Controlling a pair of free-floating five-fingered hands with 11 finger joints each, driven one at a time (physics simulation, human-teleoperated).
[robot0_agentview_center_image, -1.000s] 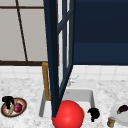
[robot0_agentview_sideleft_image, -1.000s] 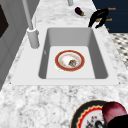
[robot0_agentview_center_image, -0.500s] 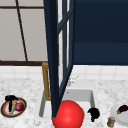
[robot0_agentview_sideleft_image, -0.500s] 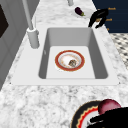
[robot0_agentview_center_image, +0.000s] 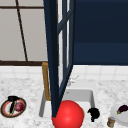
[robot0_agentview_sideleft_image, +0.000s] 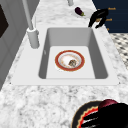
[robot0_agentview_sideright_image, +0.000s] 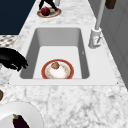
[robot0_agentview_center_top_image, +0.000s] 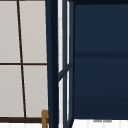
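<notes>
We are looking at a sink set into a marble table, with a rimmed plate lying on its floor and a small brownish lump on it that we are unable to identify. Our left hand is hanging over a dark plate at the left of the table, where a dark red round fruit is sitting; in the left side view this hand is cut off by the picture's lower edge, its fingers lying straight beside the fruit, and we cannot tell whether they are touching it. Our right hand is hovering above the sink's right front corner, holding nothing; in the right side view it is showing its fingers curled downward, with its rear part cut off at the left edge. A white plate with an eggplant is sitting at the right of the table, partly cropped. In the front view a big red ball and an open dark blue glass-paned cabinet door are hiding much of the sink, and a small jar is standing near the white plate.
</notes>
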